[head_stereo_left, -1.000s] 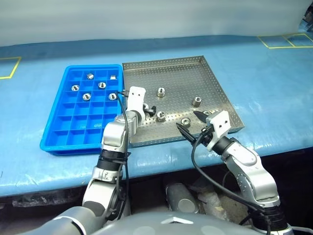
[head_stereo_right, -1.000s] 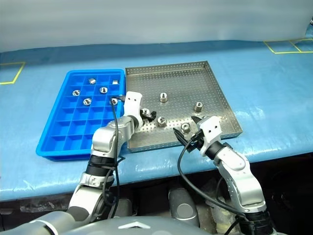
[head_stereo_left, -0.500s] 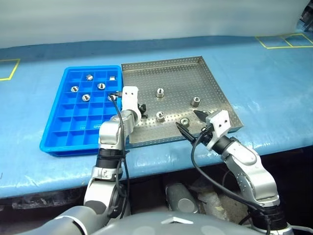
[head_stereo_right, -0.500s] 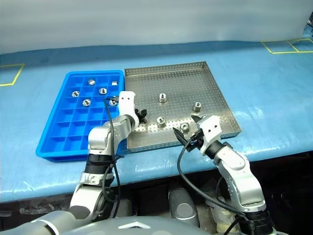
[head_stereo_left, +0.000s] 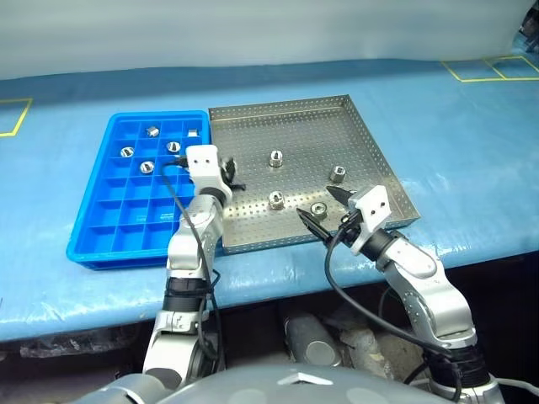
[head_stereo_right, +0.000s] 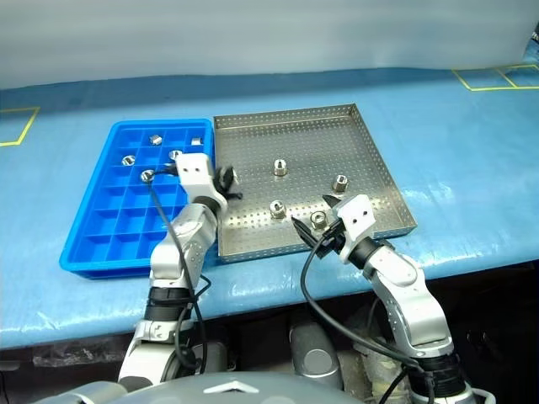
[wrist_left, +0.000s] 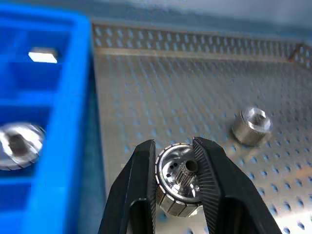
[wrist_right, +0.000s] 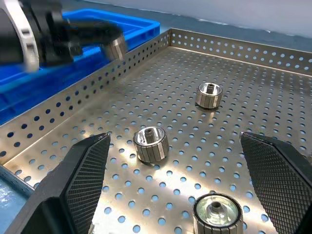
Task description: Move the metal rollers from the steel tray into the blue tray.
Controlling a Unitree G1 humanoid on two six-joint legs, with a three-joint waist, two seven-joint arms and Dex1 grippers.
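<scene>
1. No brand, label or readable writing shows on any of the items; the only markings are yellow tape outlines (head_stereo_left: 484, 69) on the blue tablecloth (head_stereo_left: 472, 151), at the upper right and the left edge of the head views.
2. The metal rollers: five lie loose on the steel tray (head_stereo_left: 295, 126), at (head_stereo_left: 275, 157), (head_stereo_left: 338, 174), (head_stereo_left: 275, 199) and (head_stereo_left: 319, 209).
3. A sixth roller (wrist_left: 179, 186) is clamped between the fingers of the left gripper (head_stereo_left: 227, 174), which hangs over the steel tray's left edge, just beside the blue tray (head_stereo_left: 93, 240), centre-left of the frame.
4. In the blue tray, at least five pieces sit in separate compartments at its upper end: (head_stereo_left: 152, 130), (head_stereo_left: 193, 132), (head_stereo_left: 127, 151), (head_stereo_left: 173, 146) and (head_stereo_left: 146, 167).
5. One steel tray and one blue tray, side by side with edges touching, blue tray on the left.
6. The right gripper (head_stereo_left: 318, 209) has its fingers spread wide and holds nothing, low over the steel tray's lower right corner; the nearest roller lies between the fingers.
</scene>
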